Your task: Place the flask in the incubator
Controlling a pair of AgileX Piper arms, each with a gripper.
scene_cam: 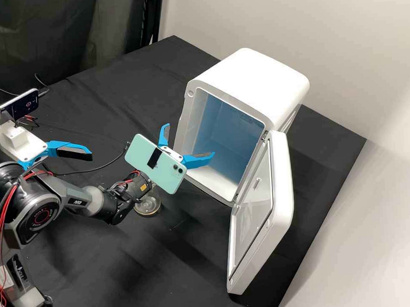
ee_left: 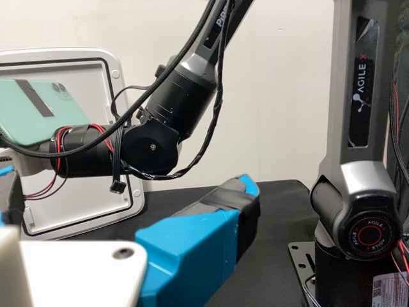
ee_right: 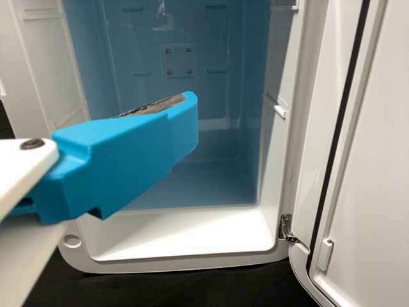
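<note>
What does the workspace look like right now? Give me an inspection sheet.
Surface: black bench, nothing spilled.
Job's things: incubator, door open, chamber bare; flask on bench beneath right arm, partly hidden.
Clutter: nothing seen.
Grippers: right gripper open, empty, at incubator mouth; left gripper open, empty, far from it.
Cables: black cable slack beside right arm.
Surroundings: white wall, dark curtain.

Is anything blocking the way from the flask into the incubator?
Nothing visible does. The incubator door hangs open and its chamber looks empty. The open right hand sits before the opening; the flask stands on the bench under that arm's wrist.
</note>
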